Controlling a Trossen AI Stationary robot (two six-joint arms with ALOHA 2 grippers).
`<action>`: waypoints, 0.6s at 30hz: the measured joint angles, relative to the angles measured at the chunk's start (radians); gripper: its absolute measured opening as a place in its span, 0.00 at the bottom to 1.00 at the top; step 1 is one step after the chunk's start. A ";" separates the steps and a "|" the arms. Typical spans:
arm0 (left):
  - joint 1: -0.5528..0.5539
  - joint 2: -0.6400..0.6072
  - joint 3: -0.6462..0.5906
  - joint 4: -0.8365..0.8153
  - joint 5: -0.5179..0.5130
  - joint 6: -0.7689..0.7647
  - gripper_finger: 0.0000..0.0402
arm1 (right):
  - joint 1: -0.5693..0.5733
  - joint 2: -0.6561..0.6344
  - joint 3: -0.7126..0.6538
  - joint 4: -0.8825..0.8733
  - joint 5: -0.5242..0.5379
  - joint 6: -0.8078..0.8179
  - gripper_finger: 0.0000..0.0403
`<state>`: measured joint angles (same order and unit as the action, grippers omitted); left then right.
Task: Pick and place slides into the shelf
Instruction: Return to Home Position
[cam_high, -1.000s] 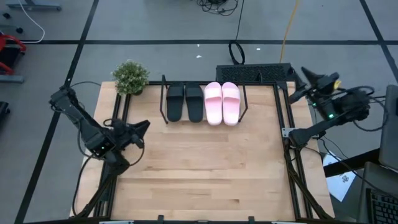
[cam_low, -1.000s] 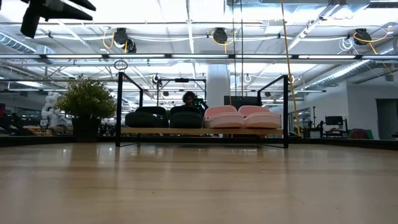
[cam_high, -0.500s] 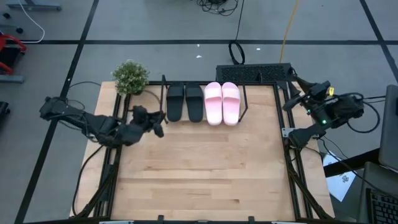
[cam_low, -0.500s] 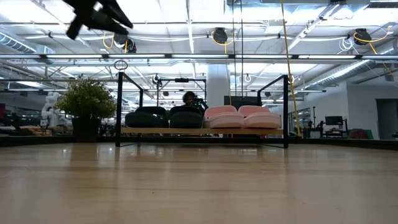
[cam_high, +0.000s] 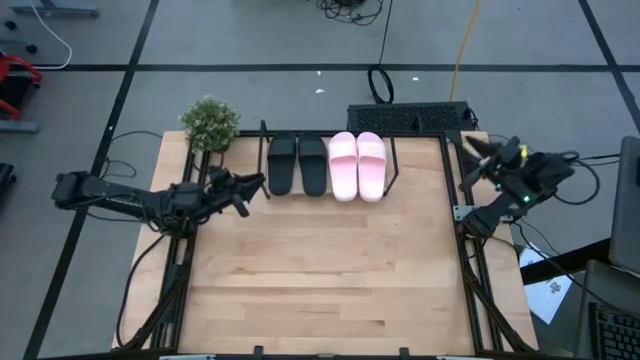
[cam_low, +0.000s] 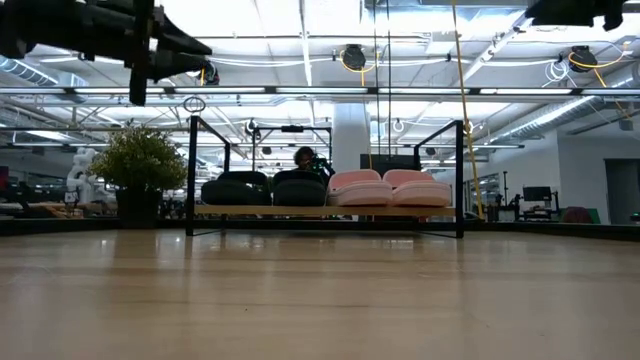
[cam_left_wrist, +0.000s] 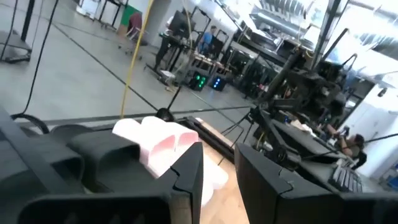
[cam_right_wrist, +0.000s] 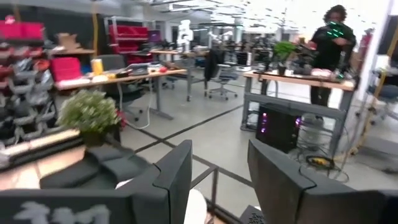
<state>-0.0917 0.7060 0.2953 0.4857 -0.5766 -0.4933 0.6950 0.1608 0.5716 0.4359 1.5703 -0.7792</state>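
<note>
Four slides lie side by side on the shelf's wooden board (cam_low: 325, 211) at the table's far edge: two black slides (cam_high: 297, 165) on the left and two pale pink slides (cam_high: 357, 166) on the right. They also show in the low view as black slides (cam_low: 265, 190) and pink slides (cam_low: 390, 189). My left gripper (cam_high: 255, 187) (cam_low: 195, 45) hangs open in the air just left of the shelf's rods (cam_high: 265, 135), pointing toward it; the pink slides (cam_left_wrist: 155, 140) show past its fingers. My right gripper (cam_high: 470, 150) (cam_right_wrist: 219, 168) is open above the table's far right corner.
A potted plant (cam_high: 210, 125) (cam_low: 140, 160) stands at the far left corner beside the shelf. A dark box (cam_high: 410, 118) sits behind the shelf. The wooden tabletop (cam_high: 330, 270) spreads out in front of the shelf. People (cam_right_wrist: 329, 50) stand in the room beyond.
My left gripper has swung from the table's left edge toward the far edge and the right, stretching out level until it is close to the shelf's left end. My right gripper has moved lower, above the table's far right corner. The slides have stayed where they were.
</note>
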 joint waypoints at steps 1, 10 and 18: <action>0.001 0.001 -0.007 0.001 0.000 -0.009 0.22 | 0.012 0.000 -0.017 0.001 0.000 0.005 0.36; 0.003 0.016 -0.027 -0.004 0.003 0.006 0.22 | 0.101 0.000 -0.177 0.008 0.000 0.172 0.36; 0.038 0.066 -0.027 -0.118 0.004 -0.007 0.22 | 0.100 -0.007 -0.285 0.076 -0.001 0.188 0.36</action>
<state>-0.0538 0.7725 0.2687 0.3680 -0.5728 -0.4999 0.7955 0.1542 0.2864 0.5116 1.5690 -0.5916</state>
